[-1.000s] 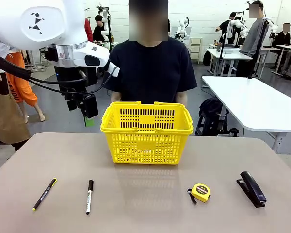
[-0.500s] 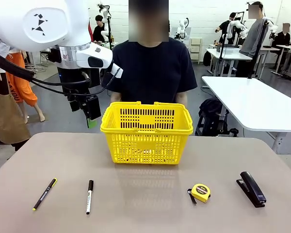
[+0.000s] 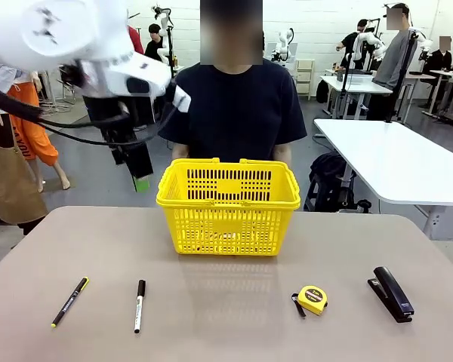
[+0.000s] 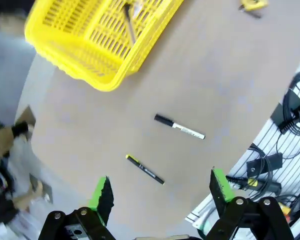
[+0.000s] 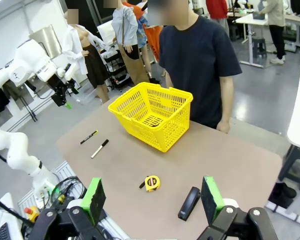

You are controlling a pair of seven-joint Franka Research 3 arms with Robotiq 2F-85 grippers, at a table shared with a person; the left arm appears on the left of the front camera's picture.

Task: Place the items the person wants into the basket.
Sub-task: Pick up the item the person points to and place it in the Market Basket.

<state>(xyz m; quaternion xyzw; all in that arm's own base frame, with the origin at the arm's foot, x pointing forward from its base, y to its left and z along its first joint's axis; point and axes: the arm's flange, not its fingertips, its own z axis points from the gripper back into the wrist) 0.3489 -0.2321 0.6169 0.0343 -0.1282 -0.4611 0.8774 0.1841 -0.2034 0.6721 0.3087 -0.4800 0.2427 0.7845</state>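
Observation:
The yellow basket (image 3: 228,204) stands mid-table in front of the person (image 3: 238,105). A long dark thing (image 4: 129,26) lies on its floor, too small to make out. On the near side lie the white marker with a black cap (image 3: 139,305) and the round yellow-and-black tape measure (image 3: 312,299). My left gripper (image 3: 141,177) hangs open and empty in the air, left of the basket and over the table's left part; its green pads (image 4: 101,192) stand wide apart high above the marker (image 4: 179,127). My right gripper (image 5: 152,200) is open and empty, well back from the tape measure (image 5: 151,183) and basket (image 5: 152,115).
A thin black pen with a yellow tip (image 3: 69,301) lies at the near left, a black stapler (image 3: 392,292) at the near right. The person's arms hang behind the basket. Cables and gear (image 4: 290,115) sit off the table's near edge. A white table (image 3: 392,158) stands to the right.
My left arm has swung and its wrist has turned, blurring in the front view; its gripper stays left of the basket, slightly higher. Nothing on the table has moved.

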